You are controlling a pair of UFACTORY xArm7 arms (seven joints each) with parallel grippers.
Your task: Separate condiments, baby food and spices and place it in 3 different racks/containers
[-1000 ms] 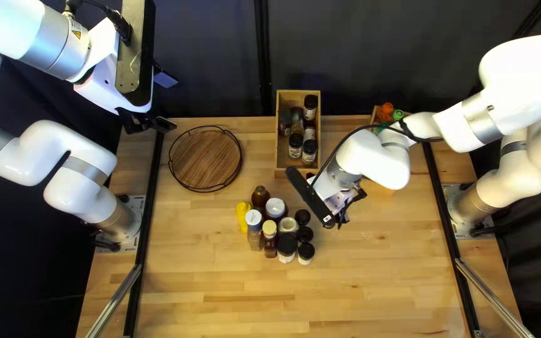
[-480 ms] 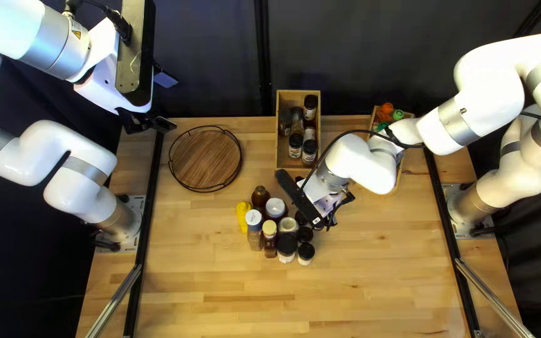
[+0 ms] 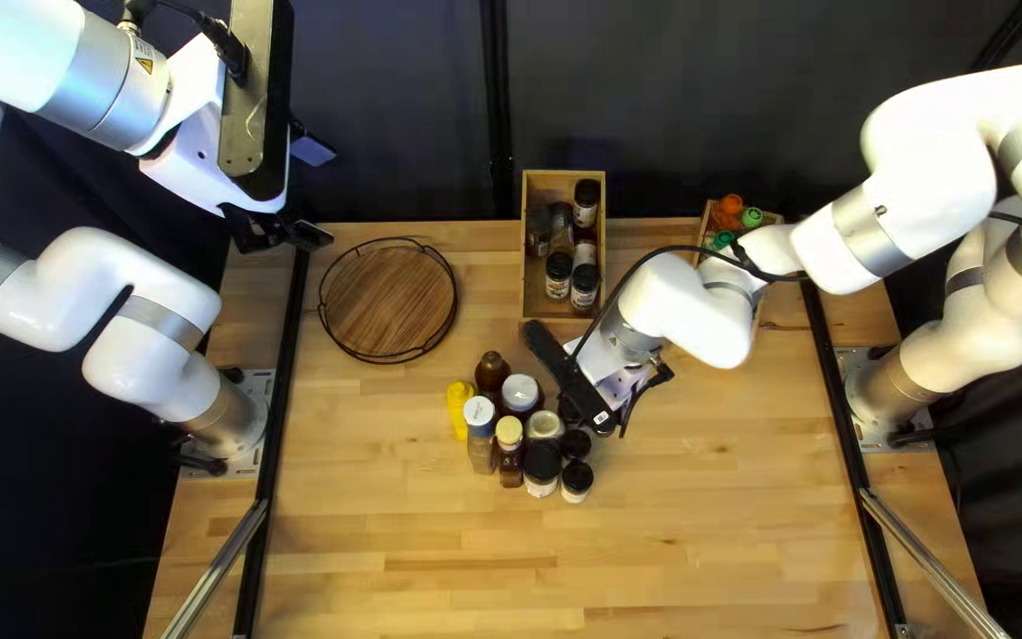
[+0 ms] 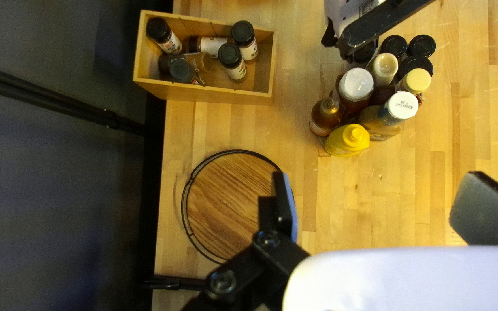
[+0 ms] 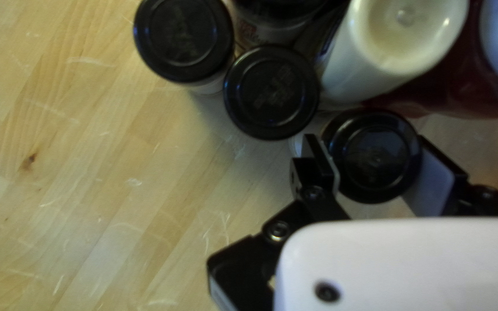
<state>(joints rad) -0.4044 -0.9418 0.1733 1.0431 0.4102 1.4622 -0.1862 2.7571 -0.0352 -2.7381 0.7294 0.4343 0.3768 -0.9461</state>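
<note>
Top left view: bottles and jars stood bunched up on the table, upright, yellow bottle at the outer side toward the left arm. Round wooden tray with wire rim sat beyond them, nothing on it. Long wooden box near the curtain held spice jars. Another wooden box, partly behind the right arm, had orange and green caps showing. Left gripper was up past the table's far left corner. Right gripper was down at the bunch, on the side toward its own base; fingertips hidden here.

Left wrist view: left gripper had its jaws spread, nothing between them. One finger overlapped the edge of the tray. Spice jars in the long box were mixed, some upright, some lying down. Brown bottle stood right beside the yellow one.

Right wrist view: right gripper was pinching a black-lidded jar, a finger on each side. Jar was upright at the edge of the bunch, close to the cream bottle and two other black lids.
</note>
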